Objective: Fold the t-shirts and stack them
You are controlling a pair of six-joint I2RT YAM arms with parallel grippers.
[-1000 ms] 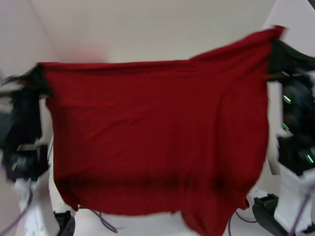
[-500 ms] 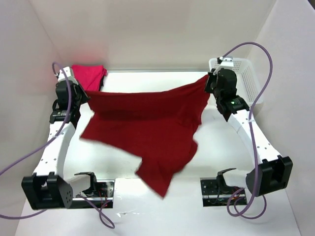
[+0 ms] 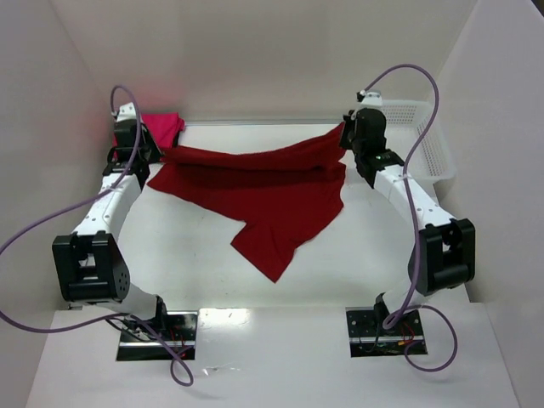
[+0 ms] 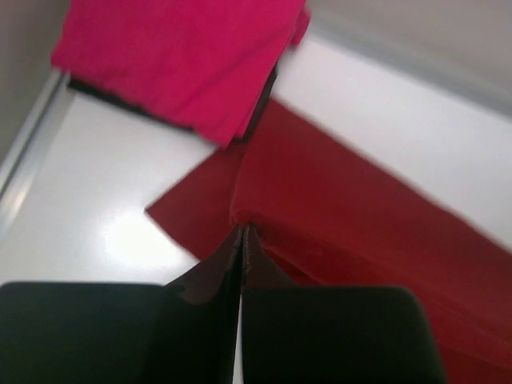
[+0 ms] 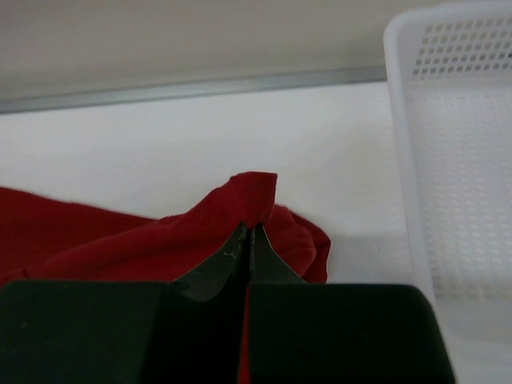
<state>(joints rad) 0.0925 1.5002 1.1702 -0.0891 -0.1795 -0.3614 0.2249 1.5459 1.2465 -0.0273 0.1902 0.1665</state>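
The dark red t-shirt [image 3: 263, 191] lies spread across the far half of the table, its far edge held up between both arms and a tail pointing toward the near side. My left gripper [image 3: 161, 155] is shut on its far left corner [image 4: 240, 210]. My right gripper [image 3: 343, 138] is shut on its far right corner [image 5: 258, 192]. In both wrist views the jaws pinch a small peak of red cloth. The magenta-pink t-shirt [image 3: 155, 130] lies folded in the far left corner, [image 4: 172, 56] just beyond the left gripper.
A white mesh basket [image 3: 416, 136] stands at the far right, right of the right gripper [image 5: 452, 144]. White walls close in the table at the back and on both sides. Purple cables loop off both arms.
The red shirt was held up in front of the camera, then swung down and away. Its near part now rests on the table, with both arms stretched toward the far edge.
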